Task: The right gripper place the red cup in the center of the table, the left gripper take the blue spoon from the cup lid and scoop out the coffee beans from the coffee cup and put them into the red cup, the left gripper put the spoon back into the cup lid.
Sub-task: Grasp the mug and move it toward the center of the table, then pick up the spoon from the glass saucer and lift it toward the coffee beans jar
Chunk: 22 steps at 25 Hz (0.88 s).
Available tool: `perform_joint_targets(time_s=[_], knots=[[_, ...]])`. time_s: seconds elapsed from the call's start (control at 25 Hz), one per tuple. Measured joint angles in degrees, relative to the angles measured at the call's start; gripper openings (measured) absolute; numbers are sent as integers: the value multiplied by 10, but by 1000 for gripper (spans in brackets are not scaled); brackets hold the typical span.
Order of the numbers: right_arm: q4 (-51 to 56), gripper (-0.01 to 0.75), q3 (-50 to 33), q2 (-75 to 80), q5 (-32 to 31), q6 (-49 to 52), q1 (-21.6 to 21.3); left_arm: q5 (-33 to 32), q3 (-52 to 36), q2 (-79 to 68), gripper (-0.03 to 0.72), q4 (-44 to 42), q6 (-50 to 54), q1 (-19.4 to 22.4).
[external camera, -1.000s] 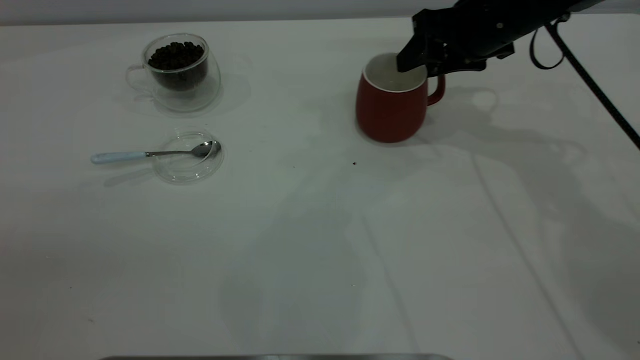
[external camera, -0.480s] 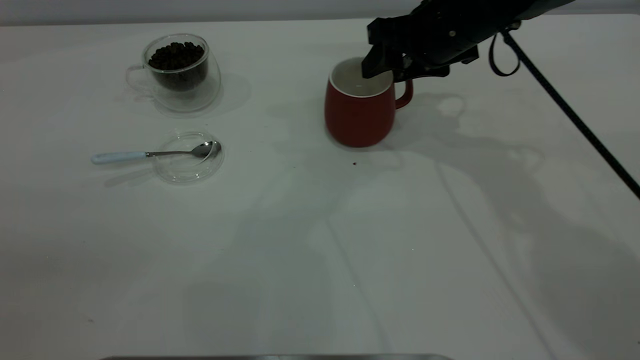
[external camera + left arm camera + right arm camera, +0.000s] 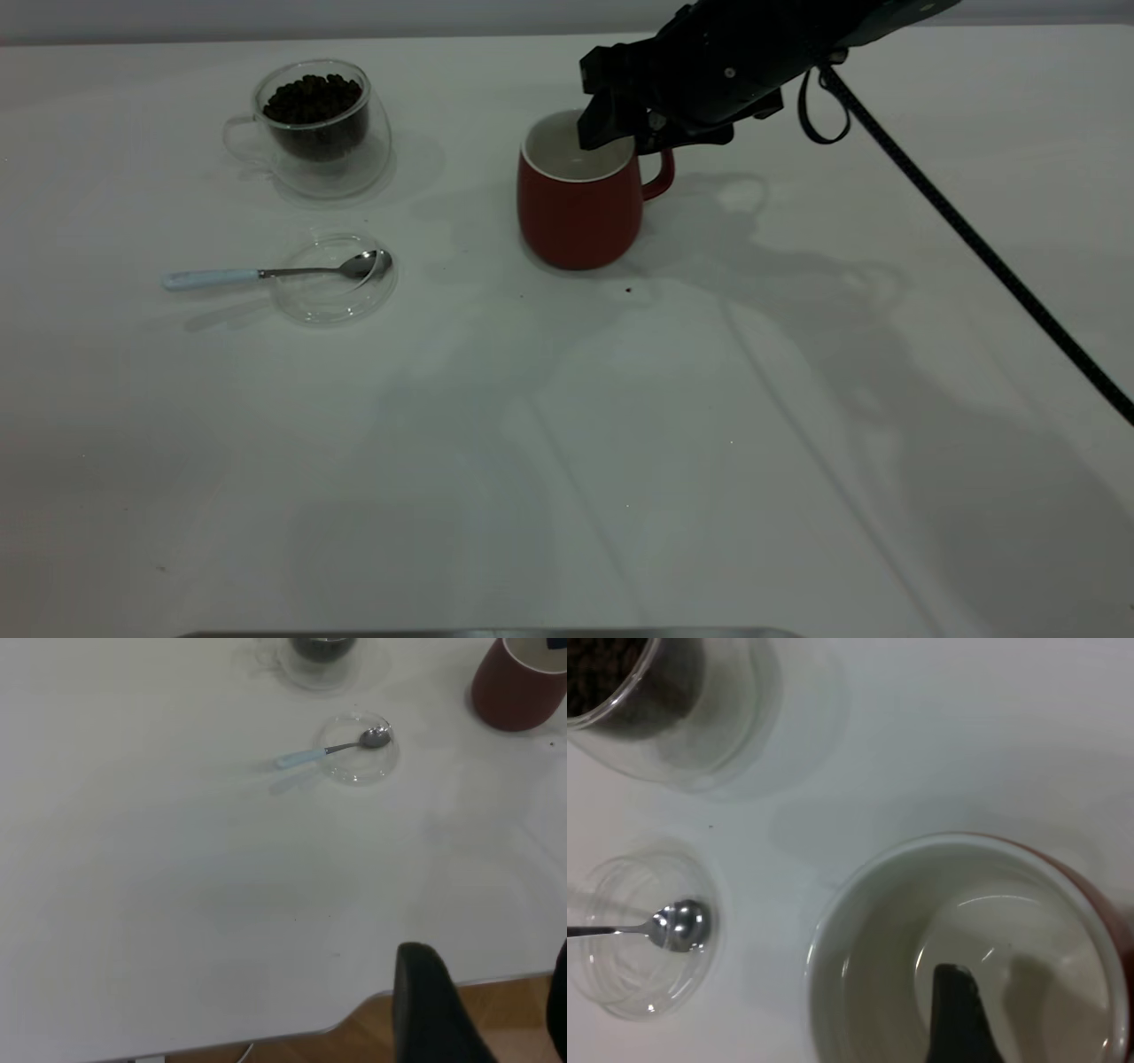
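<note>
**Red cup pushed at its rim**

The right gripper [image 3: 611, 133] pushes the red cup [image 3: 580, 208] by the rim on the handle side, one finger [image 3: 957, 1014] inside. The cup stands on the desk [image 3: 620, 425], right of the coffee cup [image 3: 314, 128].

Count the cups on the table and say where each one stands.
2. The clear coffee cup holding coffee beans stands at the far left, behind the cup lid. The red cup stands near the far middle, with the right gripper at its rim.
</note>
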<state>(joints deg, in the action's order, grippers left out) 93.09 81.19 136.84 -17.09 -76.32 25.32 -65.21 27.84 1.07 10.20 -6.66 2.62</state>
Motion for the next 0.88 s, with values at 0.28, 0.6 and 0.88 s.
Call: perform_joint_targets(time_s=[0.28,0.6,0.88], knots=[[7,515,0,0,6,-5,11,0,0,0,389,0,0,0],[-4,515,0,-29,33,-24,-14,0,0,0,389,0,1,0],[-130,515,-49,-143,25,-6,-49,0,0,0,389,0,2,0]])
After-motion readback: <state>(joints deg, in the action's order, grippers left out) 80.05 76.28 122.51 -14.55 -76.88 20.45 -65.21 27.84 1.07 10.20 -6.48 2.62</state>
